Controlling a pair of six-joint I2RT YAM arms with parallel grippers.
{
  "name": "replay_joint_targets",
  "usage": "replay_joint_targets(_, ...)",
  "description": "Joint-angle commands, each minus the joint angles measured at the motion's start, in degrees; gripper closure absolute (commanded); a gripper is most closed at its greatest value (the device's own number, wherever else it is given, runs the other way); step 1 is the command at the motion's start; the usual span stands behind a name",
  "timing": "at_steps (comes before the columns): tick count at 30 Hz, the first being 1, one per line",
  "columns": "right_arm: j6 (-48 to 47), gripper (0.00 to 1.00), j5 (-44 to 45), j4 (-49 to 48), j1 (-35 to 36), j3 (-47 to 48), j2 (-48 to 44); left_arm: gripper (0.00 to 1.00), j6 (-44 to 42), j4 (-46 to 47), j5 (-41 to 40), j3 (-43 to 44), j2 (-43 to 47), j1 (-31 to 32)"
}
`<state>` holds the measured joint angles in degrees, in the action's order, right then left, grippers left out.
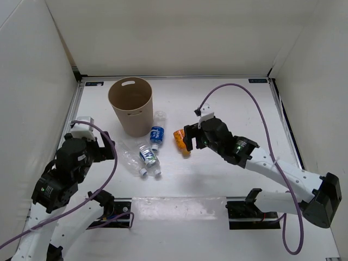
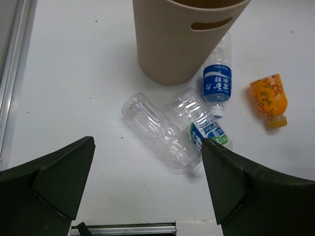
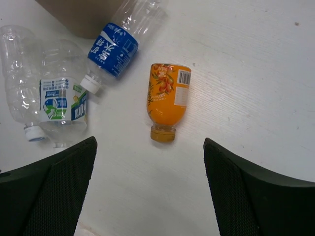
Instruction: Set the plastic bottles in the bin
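orange bottle (image 3: 166, 101) lies under right gripper (image 3: 149, 147); jaws apart

Robot lab test cell: white table (image 1: 228, 103) under the right claw (image 1: 187, 140), plain white panel walls (image 1: 163, 32) beyond and beside it, aluminium edge rail (image 1: 179, 78), purple cabling (image 1: 247, 91).

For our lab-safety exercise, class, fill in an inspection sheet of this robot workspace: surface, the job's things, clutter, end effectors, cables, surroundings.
Surface: white table, no spills seen.
Job's things: brown bin upright; four bottles lying outside it: orange bottle, blue-label bottle beside the bin, green-and-blue-label bottle, unlabelled clear bottle.
Clutter: nothing seen.
End effectors: left end effector open, empty; right end effector open, empty, above the orange bottle.
Cables: purple cables, one looping off each arm.
Surroundings: white walls on three sides.
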<state>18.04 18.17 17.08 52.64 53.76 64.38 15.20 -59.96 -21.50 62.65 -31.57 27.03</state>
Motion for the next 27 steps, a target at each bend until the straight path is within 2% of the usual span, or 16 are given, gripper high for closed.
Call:
replay_joint_targets(1, 3.39, 0.10, 8.26, 0.58, 1.14, 4.07, 0.04, 0.00, 0.79, 0.81, -3.73, -0.42, 2.30, 0.13)
replay_joint_targets(3, 5.76, 0.10, 10.74, 1.81, -0.51, 4.69, 0.57, 0.00, 0.88, 0.90, -3.82, -0.51, 3.09, -0.04)
replay_joint_targets(4, 5.43, 0.10, 4.39, 1.99, -1.92, 5.21, 1.53, 0.00, 1.06, 0.99, -3.73, -0.51, 3.01, -0.04)
replay_joint_targets(6, 5.60, 0.10, 1.26, 2.96, -5.35, 6.44, 3.73, 0.00, 0.97, 0.99, -3.64, -0.69, 3.01, -0.04)
replay_joint_targets(7, 5.25, 0.10, -3.27, 2.78, -6.92, 6.97, 6.35, 0.00, 0.97, 0.99, -3.55, -0.60, 2.83, -0.13)
replay_joint_targets(9, 4.81, 0.10, -4.20, 4.09, -7.29, 9.24, 8.47, 0.00, 0.88, 1.08, -3.20, -0.60, 1.96, -0.13)
replay_joint_targets(16, 7.09, 0.10, -11.22, 10.07, -9.22, 18.92, 26.57, 0.00, 0.88, 0.90, -3.11, -0.60, 1.25, -0.31)
replay_joint_targets(20, 7.88, 0.10, -10.88, 13.41, -8.43, 25.07, 37.45, 0.00, 0.88, 0.82, -3.11, -0.69, 1.16, -0.31)
replay_joint_targets(27, 8.94, 0.10, -9.82, 15.17, -9.49, 29.82, 43.98, 0.00, 0.88, 0.90, -3.11, -0.60, 0.99, -0.31)
